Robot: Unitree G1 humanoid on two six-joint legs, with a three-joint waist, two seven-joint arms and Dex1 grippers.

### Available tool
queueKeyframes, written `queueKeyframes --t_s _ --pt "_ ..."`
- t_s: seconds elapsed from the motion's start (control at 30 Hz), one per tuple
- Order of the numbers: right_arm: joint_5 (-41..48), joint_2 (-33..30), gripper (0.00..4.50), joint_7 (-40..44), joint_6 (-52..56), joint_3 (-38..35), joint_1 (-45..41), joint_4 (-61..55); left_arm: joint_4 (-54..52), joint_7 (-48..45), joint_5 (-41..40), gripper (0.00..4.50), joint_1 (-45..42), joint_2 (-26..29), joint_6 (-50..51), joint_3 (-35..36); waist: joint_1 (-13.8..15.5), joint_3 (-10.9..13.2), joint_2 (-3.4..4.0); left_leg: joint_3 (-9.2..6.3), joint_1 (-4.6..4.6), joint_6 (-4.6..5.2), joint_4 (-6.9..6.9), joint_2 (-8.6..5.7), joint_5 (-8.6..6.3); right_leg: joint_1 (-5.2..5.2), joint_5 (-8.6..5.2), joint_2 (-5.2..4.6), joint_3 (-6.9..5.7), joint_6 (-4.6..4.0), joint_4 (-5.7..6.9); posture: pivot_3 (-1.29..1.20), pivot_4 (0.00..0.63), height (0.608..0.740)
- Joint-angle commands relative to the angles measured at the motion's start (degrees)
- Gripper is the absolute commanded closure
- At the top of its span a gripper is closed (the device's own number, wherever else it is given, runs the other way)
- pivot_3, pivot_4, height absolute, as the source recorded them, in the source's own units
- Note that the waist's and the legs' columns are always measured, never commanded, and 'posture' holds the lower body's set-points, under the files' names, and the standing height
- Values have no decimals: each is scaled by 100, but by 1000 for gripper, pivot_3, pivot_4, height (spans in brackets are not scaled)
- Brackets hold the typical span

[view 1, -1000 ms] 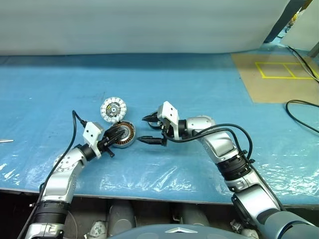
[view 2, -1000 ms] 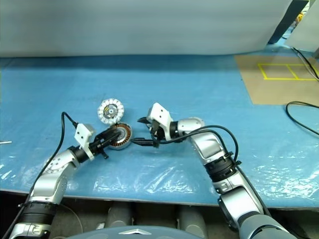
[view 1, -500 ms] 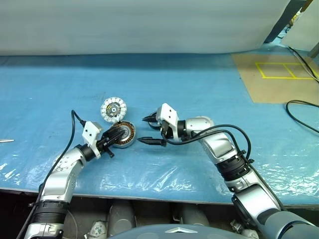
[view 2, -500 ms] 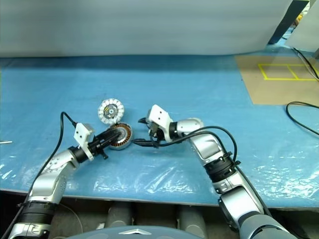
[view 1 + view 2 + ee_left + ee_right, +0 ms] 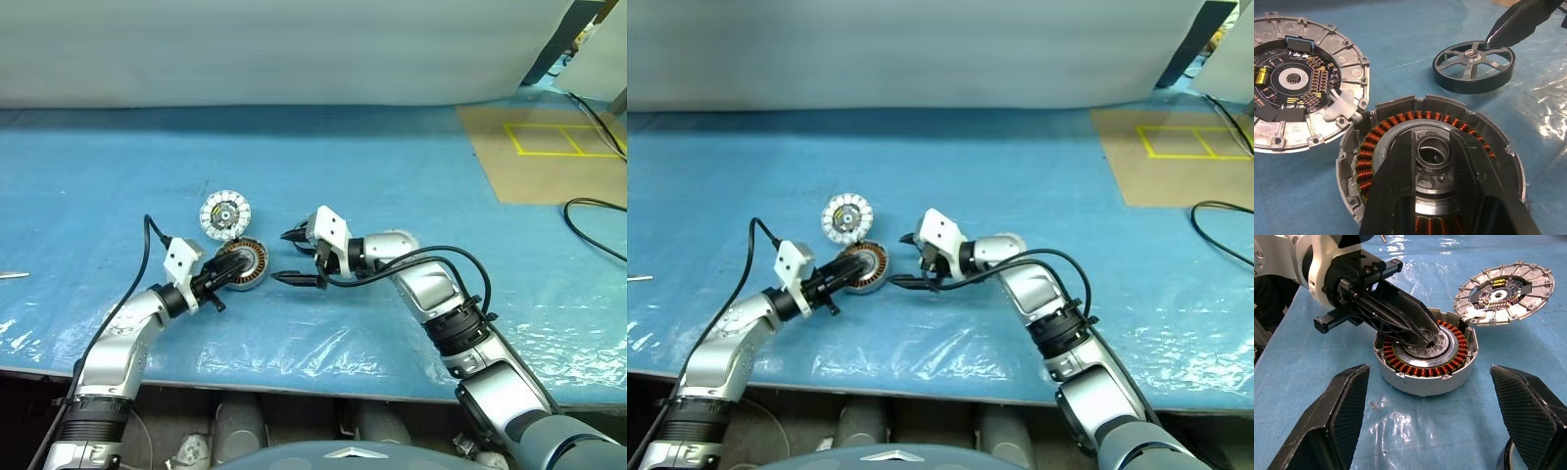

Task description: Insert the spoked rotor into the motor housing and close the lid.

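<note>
The motor housing (image 5: 247, 264), a grey cup with copper windings (image 5: 1400, 120), sits on the blue sheet. My left gripper (image 5: 235, 266) reaches into it, its two fingers shut on the housing's centre hub. The lid (image 5: 224, 213) lies just behind the housing, white segmented face up, touching its rim in the left wrist view. The spoked rotor (image 5: 1472, 55), dark-rimmed with silver spokes, lies flat on the sheet beyond the housing. My right gripper (image 5: 281, 257) stands wide open beside the housing, facing it, and one fingertip (image 5: 1498, 29) hovers over the rotor's rim.
A brown board (image 5: 549, 147) with yellow tape lines lies at the back right. A black cable (image 5: 588, 211) loops near the right edge. Crinkled clear plastic (image 5: 323, 343) covers the sheet toward the front edge. A small metal item (image 5: 10, 277) lies at the far left.
</note>
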Motion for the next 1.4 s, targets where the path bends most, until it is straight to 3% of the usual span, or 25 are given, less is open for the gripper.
queueKeyframes --t_s 0.03,0.63,1.4 --pt "-9 23 371 -9 -102 18 7 -93 -81 180 103 3826 -39 -14 12 0 -1 0 0 0 0 0 0 0 0 0 0 0 0 0 0 0 150 740" --pt "-102 42 371 -37 -248 31 -21 93 -470 117 -101 3826 135 82 382 71 -2 0 0 0 -1 0 0 0 0 0 0 0 0 0 -1 0 150 740" --pt "-216 68 371 -32 -369 27 -28 243 49 24 34 3826 91 46 -34 17 -3 0 0 0 1 0 0 0 0 0 0 0 0 0 -1 0 150 740"
